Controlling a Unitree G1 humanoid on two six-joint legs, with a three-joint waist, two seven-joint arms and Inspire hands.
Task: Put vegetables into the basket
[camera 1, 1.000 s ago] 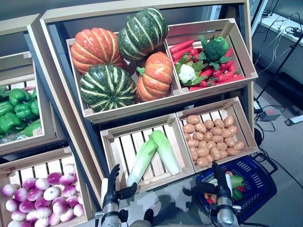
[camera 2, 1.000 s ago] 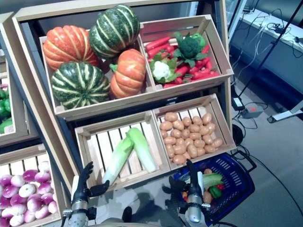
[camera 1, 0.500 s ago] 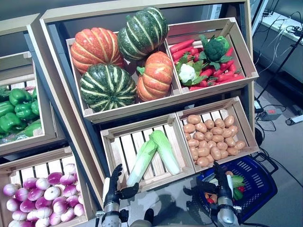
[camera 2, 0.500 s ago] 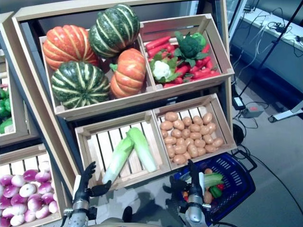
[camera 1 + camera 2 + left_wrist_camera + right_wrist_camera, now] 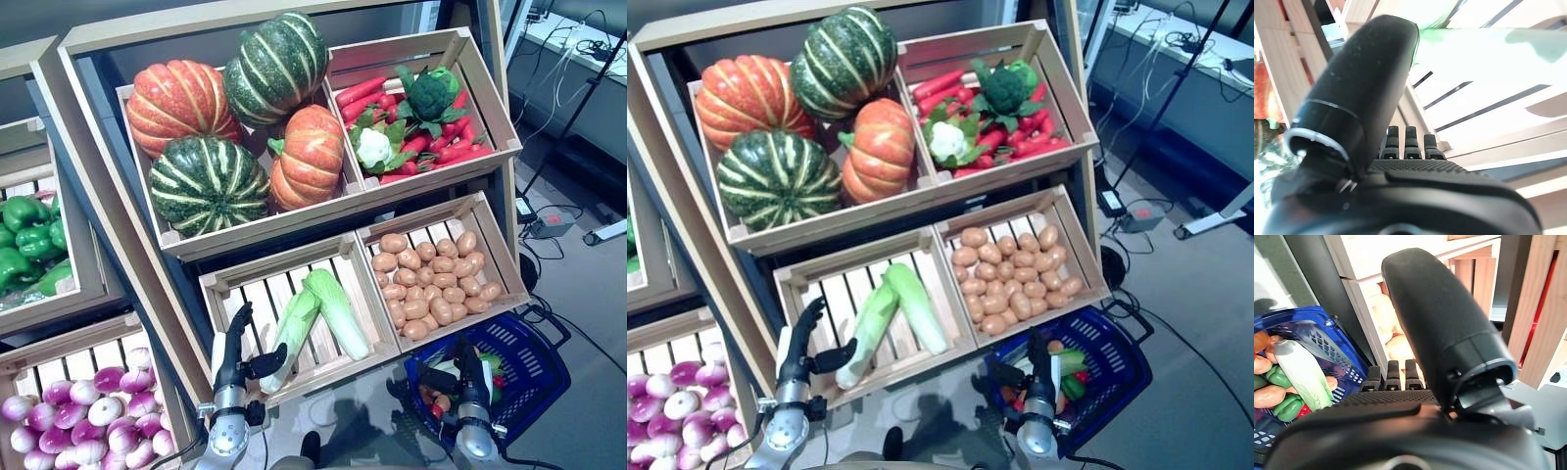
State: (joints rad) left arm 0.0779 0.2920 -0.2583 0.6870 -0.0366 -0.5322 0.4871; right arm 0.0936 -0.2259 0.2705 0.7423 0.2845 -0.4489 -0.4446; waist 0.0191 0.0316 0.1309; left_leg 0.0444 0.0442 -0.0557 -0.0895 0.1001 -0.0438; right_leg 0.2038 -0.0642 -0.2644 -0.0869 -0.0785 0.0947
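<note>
Both hands are empty with fingers straight. Its left hand [image 5: 235,354] hovers at the front edge of the slatted crate [image 5: 257,294], thumb reaching toward the two cabbages [image 5: 315,317] lying inside. Its right hand [image 5: 470,380] hangs over the blue basket [image 5: 534,362] on the floor, which already holds a cabbage, green peppers and potatoes. Pumpkins [image 5: 227,127] fill the upper crate.
</note>
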